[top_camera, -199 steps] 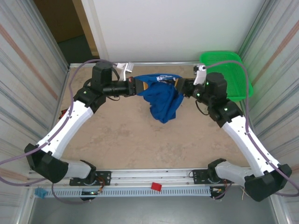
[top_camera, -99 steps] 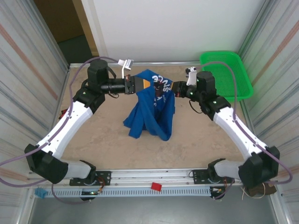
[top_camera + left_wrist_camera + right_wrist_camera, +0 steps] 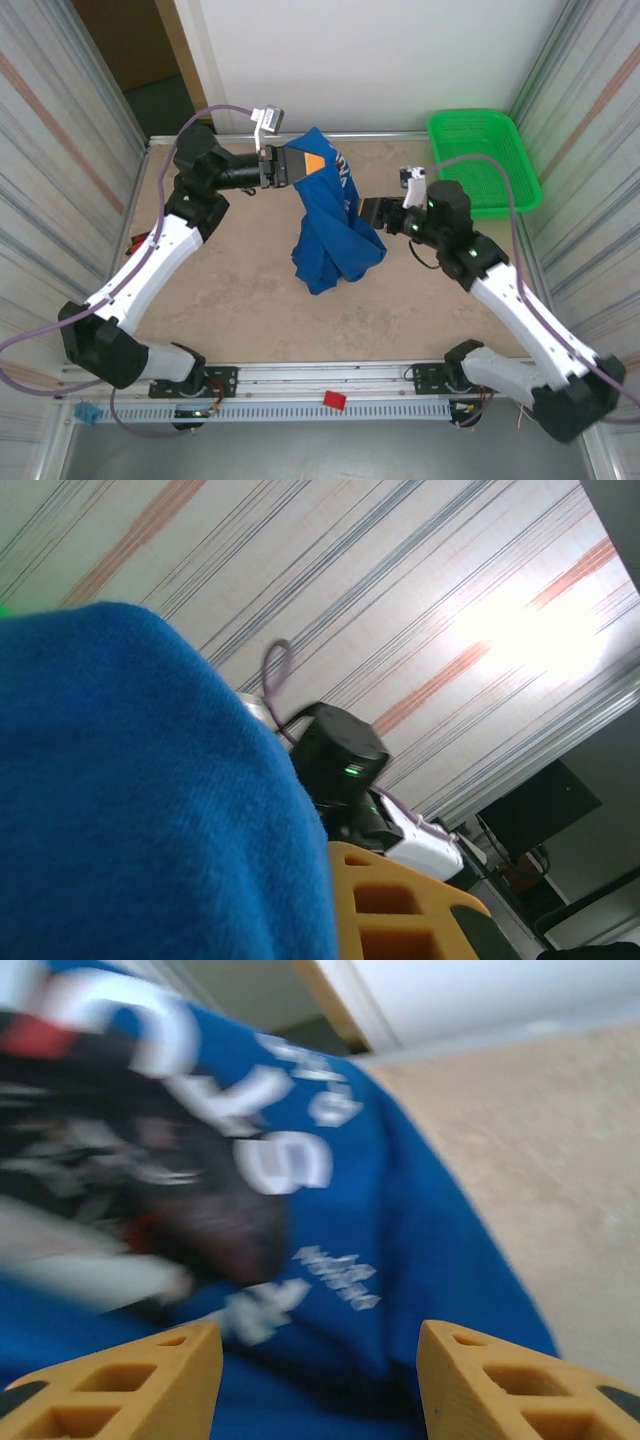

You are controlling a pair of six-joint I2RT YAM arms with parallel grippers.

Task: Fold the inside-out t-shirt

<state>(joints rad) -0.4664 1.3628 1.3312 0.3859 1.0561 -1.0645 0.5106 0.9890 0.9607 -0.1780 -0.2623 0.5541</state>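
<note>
Above table (image 3: 230, 290) | t-shirt (image 3: 335, 245) hangs from left hand (image 3: 310, 166) (right hand (image 3: 364, 212) beside, spread)

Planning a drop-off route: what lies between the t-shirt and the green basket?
In the top view, the right gripper and its wrist lie between the t-shirt and the basket, above bare table.

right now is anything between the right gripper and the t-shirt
Nothing visible does. The right gripper, jaws apart, faces the t-shirt directly, and its wrist view has blue cloth just ahead of its fingers. The t-shirt hangs from the left gripper. The green basket sits off to the side.
</note>
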